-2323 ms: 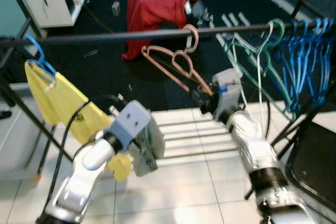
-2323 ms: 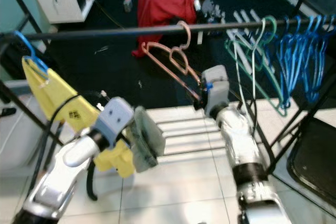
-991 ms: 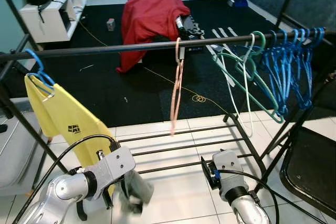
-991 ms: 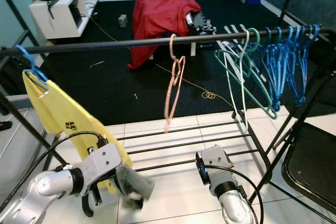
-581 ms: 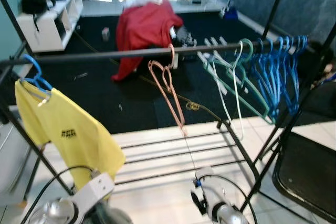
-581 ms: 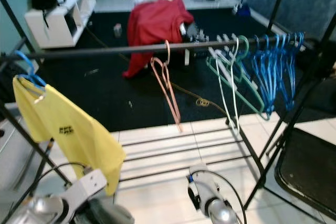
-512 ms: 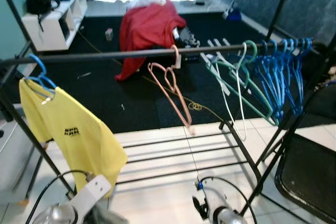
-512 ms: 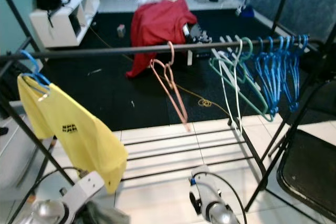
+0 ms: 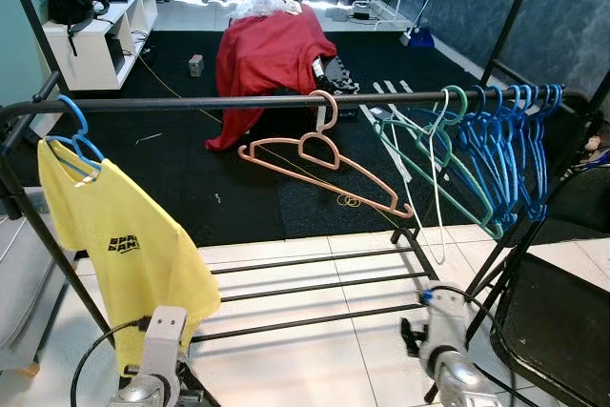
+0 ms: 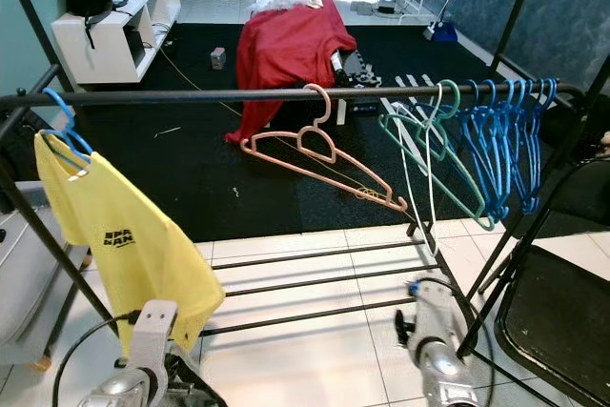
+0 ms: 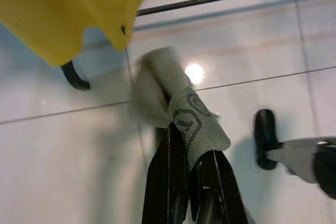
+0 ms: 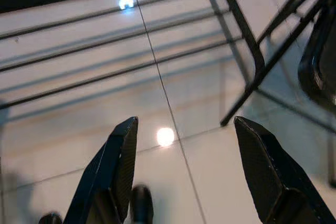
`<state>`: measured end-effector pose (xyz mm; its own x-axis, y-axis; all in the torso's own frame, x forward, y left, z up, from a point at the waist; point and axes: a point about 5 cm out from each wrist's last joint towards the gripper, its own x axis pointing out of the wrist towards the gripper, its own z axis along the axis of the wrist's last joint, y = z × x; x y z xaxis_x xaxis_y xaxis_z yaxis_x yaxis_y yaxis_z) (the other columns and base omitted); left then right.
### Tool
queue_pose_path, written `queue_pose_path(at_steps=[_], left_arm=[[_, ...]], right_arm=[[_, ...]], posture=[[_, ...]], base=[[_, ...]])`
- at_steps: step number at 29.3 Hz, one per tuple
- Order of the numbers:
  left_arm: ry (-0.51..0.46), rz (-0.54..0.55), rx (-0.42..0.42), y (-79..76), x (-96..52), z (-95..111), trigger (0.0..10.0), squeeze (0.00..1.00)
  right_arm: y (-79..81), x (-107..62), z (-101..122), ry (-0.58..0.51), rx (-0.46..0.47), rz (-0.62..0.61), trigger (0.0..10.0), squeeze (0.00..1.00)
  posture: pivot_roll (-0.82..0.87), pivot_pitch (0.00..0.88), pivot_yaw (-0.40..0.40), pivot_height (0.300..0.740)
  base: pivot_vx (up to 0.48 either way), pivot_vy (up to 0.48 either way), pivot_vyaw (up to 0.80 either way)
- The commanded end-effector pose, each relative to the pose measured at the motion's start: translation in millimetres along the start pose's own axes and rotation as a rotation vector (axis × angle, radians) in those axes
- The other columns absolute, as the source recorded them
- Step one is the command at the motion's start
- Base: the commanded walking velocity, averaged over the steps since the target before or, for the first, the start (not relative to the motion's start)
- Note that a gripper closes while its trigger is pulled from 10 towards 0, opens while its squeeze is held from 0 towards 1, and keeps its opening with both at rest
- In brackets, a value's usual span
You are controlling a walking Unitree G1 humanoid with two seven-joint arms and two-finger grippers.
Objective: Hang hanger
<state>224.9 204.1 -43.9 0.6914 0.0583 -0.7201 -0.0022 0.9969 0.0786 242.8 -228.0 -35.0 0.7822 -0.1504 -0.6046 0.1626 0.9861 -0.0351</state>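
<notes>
We see the pink hanger (image 9: 324,164) hooked on the black rail (image 9: 191,103), tilted, well above our right gripper (image 12: 184,171), fingers spread wide and empty, left gripper (image 11: 191,182) clamping a grey cloth (image 11: 178,108) near the floor.

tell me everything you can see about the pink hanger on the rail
The pink hanger is a thin, salmon-coloured frame that looks like plastic, with a curled hook, a small inner loop and two long shoulders. Its hook sits over the black rail, near the middle, apart from the yellow shirt and the green and blue hangers. It hangs bare and tilted, one arm dipping lower toward the robot's right. Neither gripper touches it.
</notes>
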Motion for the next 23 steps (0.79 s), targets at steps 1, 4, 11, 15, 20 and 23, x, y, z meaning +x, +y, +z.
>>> queue_pose_path(at_steps=[1,4,11,15,20,23], left_arm=[[-0.031,0.014,0.031,-3.0,1.7,4.5,2.7,0.0],[-0.064,0.096,-0.015,3.0,4.7,9.4,10.0,0.0],[-0.034,0.094,0.004,2.9,8.6,10.6,10.0,0.0],[-0.028,0.107,0.054,4.3,7.8,4.1,10.0,0.0],[-0.008,0.138,0.129,6.8,7.4,-3.6,10.0,0.0],[-0.031,0.156,0.103,5.2,8.2,0.5,10.0,0.0]], right_arm=[[3.4,-1.3,-8.3,0.033,0.008,0.005,10.0,0.0],[17.5,-1.4,-12.8,0.043,0.054,0.012,10.0,0.0],[46.1,1.5,-5.7,0.029,-0.018,0.113,10.0,0.0],[51.1,0.3,-10.8,0.049,-0.044,0.133,10.0,0.0],[50.7,-0.3,-14.7,0.071,-0.011,0.117,10.0,0.0],[51.2,-0.4,-16.7,0.099,0.016,0.148,10.0,0.0]], posture=[[-0.01,0.0,-0.051,0.74],[-0.02,0.0,-0.041,0.74],[0.01,0.002,-0.029,0.74],[0.03,0.001,-0.049,0.74],[0.01,0.0,-0.041,0.74],[0.0,0.0,-0.059,0.74]], base=[[0.0,0.0,0.0],[0.0,0.0,0.0],[0.0,0.0,0.11],[0.0,0.0,0.8],[0.0,0.0,0.8],[0.0,0.0,0.8]])
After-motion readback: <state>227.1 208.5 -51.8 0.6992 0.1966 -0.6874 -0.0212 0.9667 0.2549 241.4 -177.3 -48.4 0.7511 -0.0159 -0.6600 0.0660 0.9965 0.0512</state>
